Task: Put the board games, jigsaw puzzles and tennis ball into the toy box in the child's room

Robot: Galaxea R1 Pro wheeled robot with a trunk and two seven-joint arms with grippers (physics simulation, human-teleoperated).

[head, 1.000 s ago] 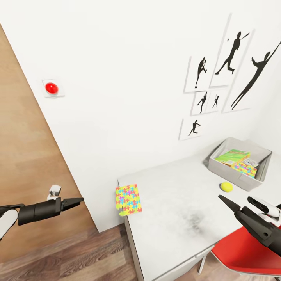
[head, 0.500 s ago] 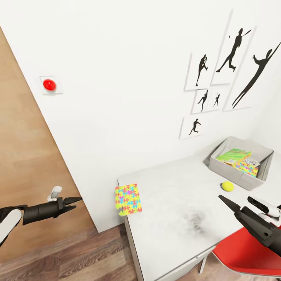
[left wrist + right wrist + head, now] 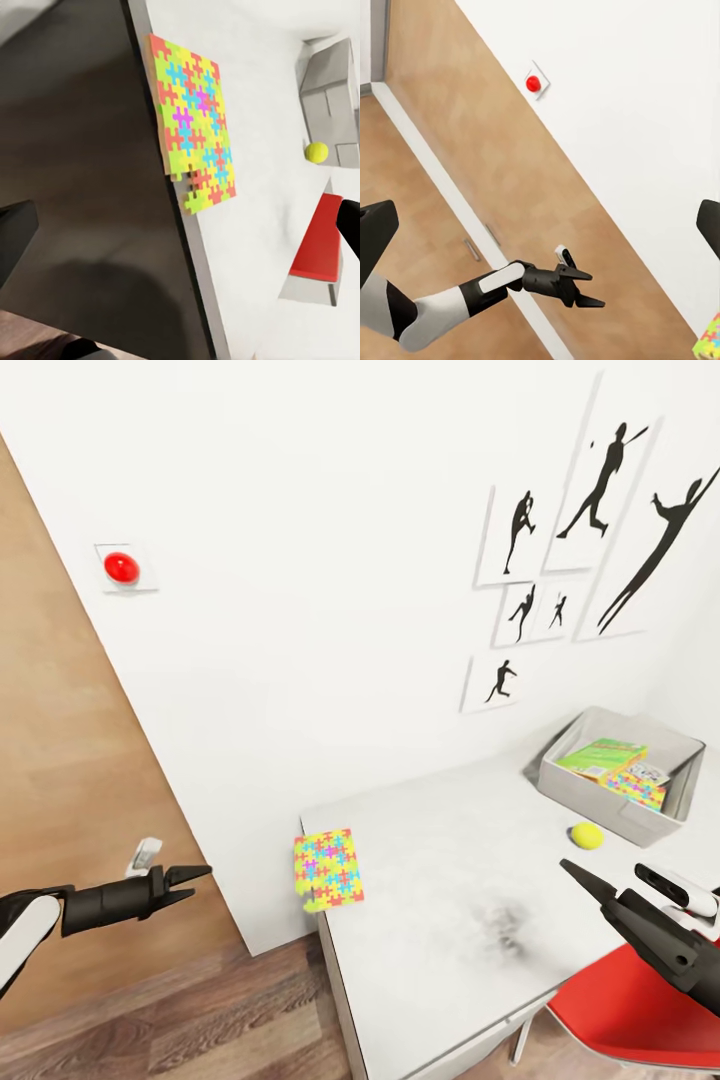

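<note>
- Now the left gripper (image 3: 195, 877) hangs over the wood floor (image 3: 200, 1020), well left of the table (image 3: 440, 920) and apart from it; its fingers stand spread, with nothing between them.
- From its wrist camera the two dark fingertips sit at opposite edges of the frame, wide apart and empty.
- One jigsaw (image 3: 328, 870) lies flat at the table's back left corner, its lower edge jutting past the rim, a yellow piece hanging off.
- Near the far right of the tabletop sits the ball (image 3: 586, 835), just in front of the toy box (image 3: 615, 805) and not touching it.
- Inside the toy box lie a green-yellow game box (image 3: 602, 756) and another jigsaw (image 3: 634, 787) beside it, both tilted against each other.
- Over the table's right part, the right gripper (image 3: 585, 882) hovers short of the ball; its wrist camera shows its fingers far apart, holding nothing.
- A red chair (image 3: 620, 1010) stands under that arm.
- On the white wall hang baseball silhouettes (image 3: 590, 550) and a red button (image 3: 121, 567).
</note>
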